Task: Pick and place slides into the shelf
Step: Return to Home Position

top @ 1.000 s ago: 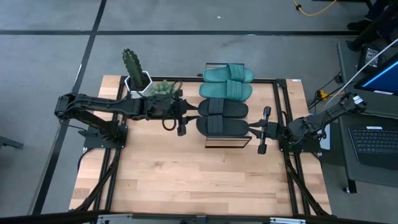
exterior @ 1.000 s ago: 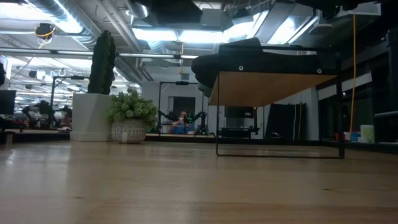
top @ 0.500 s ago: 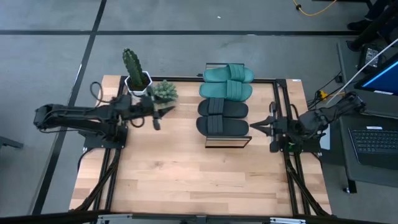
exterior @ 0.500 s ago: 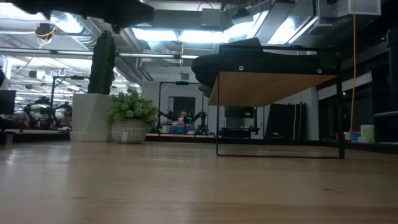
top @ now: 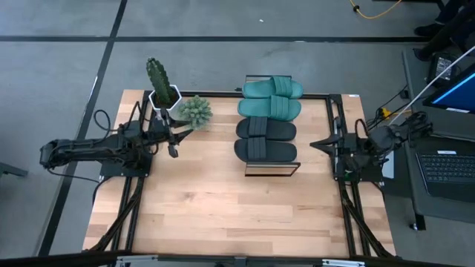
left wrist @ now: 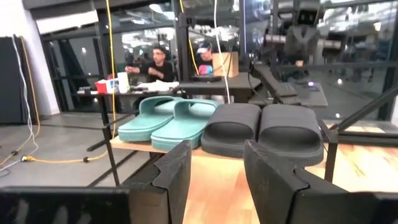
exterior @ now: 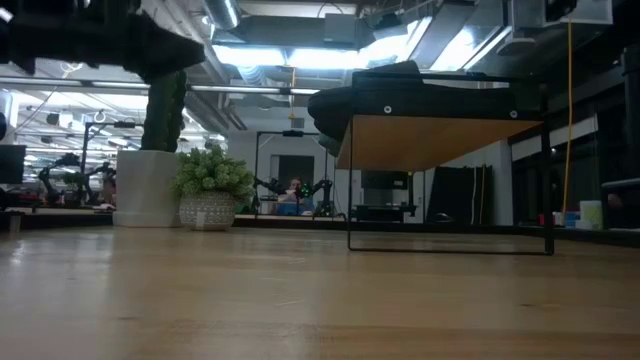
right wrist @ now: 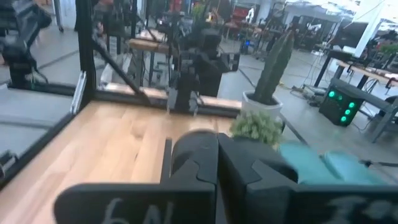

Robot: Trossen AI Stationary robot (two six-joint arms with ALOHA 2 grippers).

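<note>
All four slides are on the low light-wood plank shelf with a thin black metal frame (exterior: 440, 140), which sits at about 1 o'clock from the centre of the butcher-block tabletop (top: 223, 215). The two teal-green rubber slides (top: 272, 90) take the shelf's 12 o'clock end and the two black rubber slides (top: 266, 129) its 6 o'clock end, side by side, neighbours touching, straps up. The left gripper (top: 172, 143) hangs above the board at about 10 o'clock, well apart from the shelf and facing 3 o'clock; its fingers (left wrist: 176, 171) are spread with nothing between them. The right gripper (top: 318, 142) is at 3 o'clock, near the shelf and facing 9 o'clock; its fingers (right wrist: 194, 163) are pressed together, empty. A tall green cactus in a white pot (top: 158, 80) and a small bushy potted plant (top: 195, 111) stand at 11 o'clock.
</note>
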